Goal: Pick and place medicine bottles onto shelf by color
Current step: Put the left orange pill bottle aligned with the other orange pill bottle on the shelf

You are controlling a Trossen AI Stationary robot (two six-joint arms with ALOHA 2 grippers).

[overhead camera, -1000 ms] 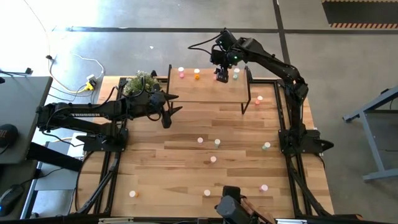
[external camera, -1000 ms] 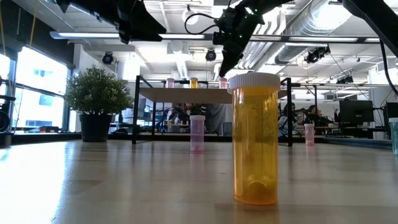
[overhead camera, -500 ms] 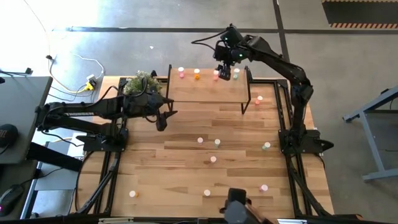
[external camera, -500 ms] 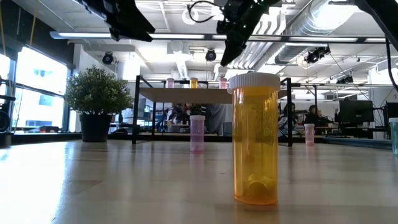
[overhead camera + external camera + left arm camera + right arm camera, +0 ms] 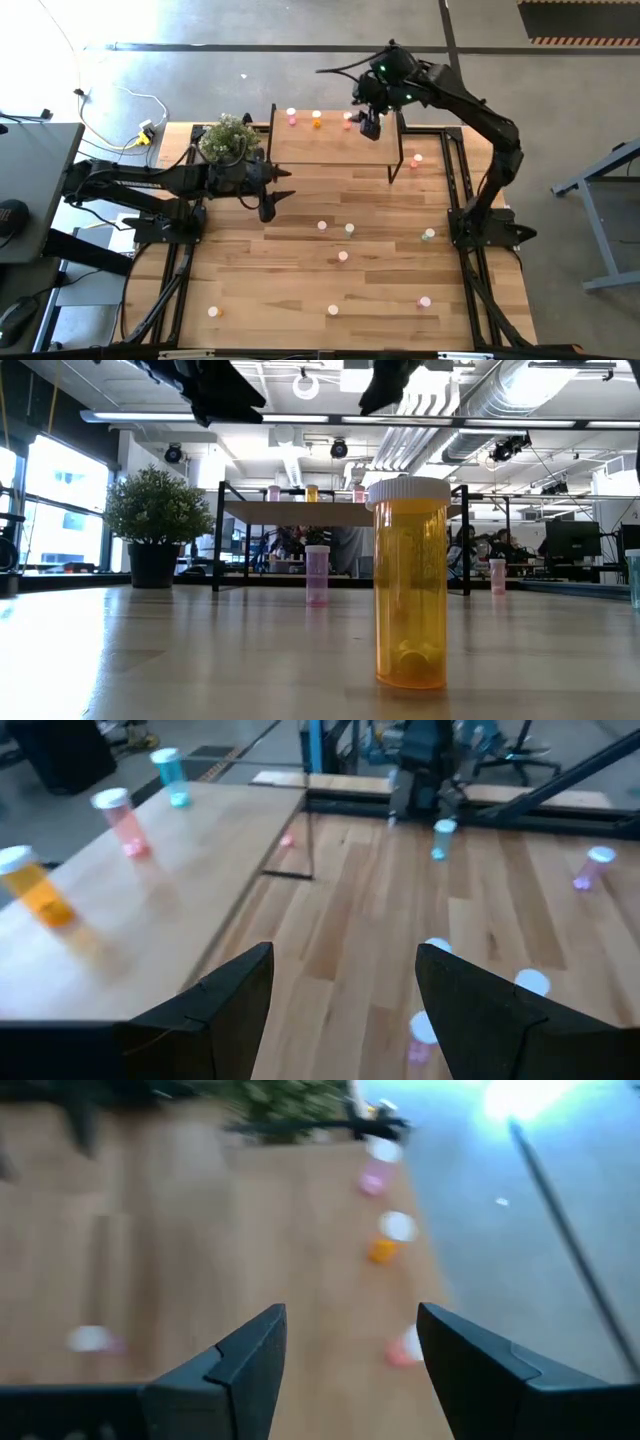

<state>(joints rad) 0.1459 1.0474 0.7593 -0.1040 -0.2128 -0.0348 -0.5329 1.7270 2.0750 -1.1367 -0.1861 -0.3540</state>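
- The right gripper (image 5: 371, 126) hangs over the right end of the shelf (image 5: 330, 148), in the upper middle of the high view; its jaws stand about half open and hold nothing.
- The left gripper (image 5: 272, 196) is over the table (image 5: 300, 300), left of centre, just below the plant (image 5: 228, 138); its jaws are also about half open and empty.
- On the shelf's far edge stand a pink bottle (image 5: 291, 117), an orange bottle (image 5: 317, 119) and a red-pink bottle (image 5: 349, 120).
- More bottles are spread on the table: three near the centre (image 5: 322, 227), one beside the shelf's right leg (image 5: 416, 160), and several along the lower part of the high view (image 5: 424, 302).
- In the low view an orange vial (image 5: 410, 585) stands upright at the centre, with a white cap.
- The bottles look like thin, empty plastic: probably light, stiff and smooth, so easy to tip or to slip.
- The best hold is probably across the round body under the cap, from above, with a gentle squeeze.
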